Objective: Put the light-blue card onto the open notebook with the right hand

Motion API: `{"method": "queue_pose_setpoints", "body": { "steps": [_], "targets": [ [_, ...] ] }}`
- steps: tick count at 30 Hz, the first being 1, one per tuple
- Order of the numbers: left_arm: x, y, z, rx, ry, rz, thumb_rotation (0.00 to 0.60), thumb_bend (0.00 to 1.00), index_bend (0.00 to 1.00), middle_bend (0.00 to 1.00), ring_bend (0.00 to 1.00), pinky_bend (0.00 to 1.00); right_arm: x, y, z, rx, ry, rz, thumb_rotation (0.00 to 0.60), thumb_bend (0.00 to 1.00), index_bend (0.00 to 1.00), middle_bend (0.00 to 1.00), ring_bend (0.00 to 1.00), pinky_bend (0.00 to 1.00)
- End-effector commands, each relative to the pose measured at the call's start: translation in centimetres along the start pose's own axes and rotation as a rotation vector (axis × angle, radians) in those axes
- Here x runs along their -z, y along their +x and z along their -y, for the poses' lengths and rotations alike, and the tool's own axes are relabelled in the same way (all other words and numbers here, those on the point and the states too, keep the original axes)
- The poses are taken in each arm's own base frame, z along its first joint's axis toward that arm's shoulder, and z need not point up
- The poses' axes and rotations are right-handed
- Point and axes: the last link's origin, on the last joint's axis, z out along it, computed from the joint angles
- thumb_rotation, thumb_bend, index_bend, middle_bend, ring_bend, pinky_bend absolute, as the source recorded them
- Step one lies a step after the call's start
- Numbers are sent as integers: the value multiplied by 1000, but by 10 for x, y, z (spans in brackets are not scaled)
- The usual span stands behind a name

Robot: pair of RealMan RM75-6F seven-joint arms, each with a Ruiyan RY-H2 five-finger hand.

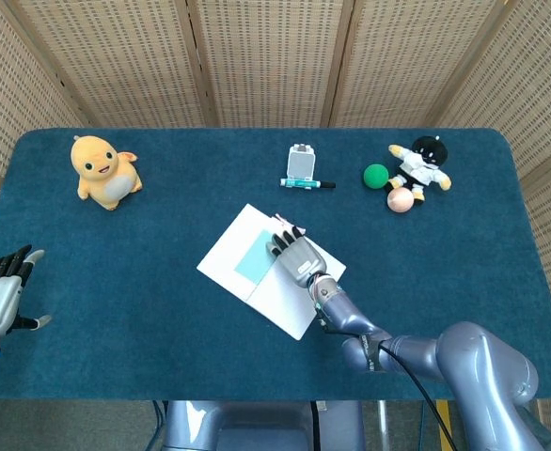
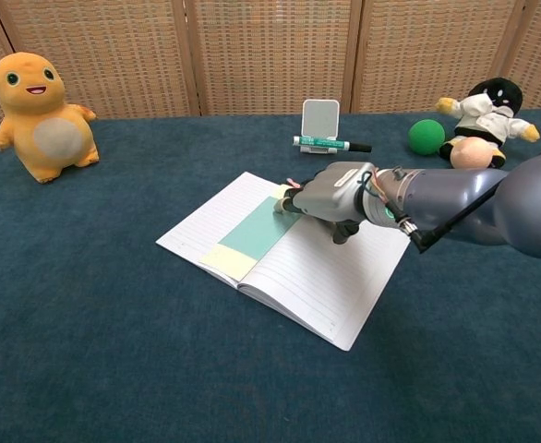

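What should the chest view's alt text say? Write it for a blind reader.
The right hand rests over an open notebook on a blue table, its fingertips at the far end of the light-blue card lying on the left page. An orange plush sits far left.

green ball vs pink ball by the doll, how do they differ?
Colour: the green ball is dark green, the pink ball pale pink. Place: in the head view the green ball lies to the left of the doll, while the pink ball lies nearer the camera, below the doll. Contact: in the chest view the pink ball seems to touch the doll, the green ball sits just clear of it. Both look round, similar in size, resting on the table.
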Motion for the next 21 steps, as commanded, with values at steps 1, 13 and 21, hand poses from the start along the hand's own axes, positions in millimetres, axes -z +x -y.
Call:
{"method": "queue_pose_setpoints", "body": {
  "steps": [1,13,21],
  "targets": [
    [0,0,0,0,1,0,600,0,0,0,0,0,0,2,0,1,4,-4,600,1000,38,0,0,68],
    [-1,-1,0,-1,2,3,600,0,0,0,0,0,-1,1,2,-1,0,-5,600,1000,44,0,0,68],
    [-1,-1,0,-2,3,3,600,0,0,0,0,0,-1,2,4,-3,-2,-14,600,1000,44,0,0,68]
  ]
}}
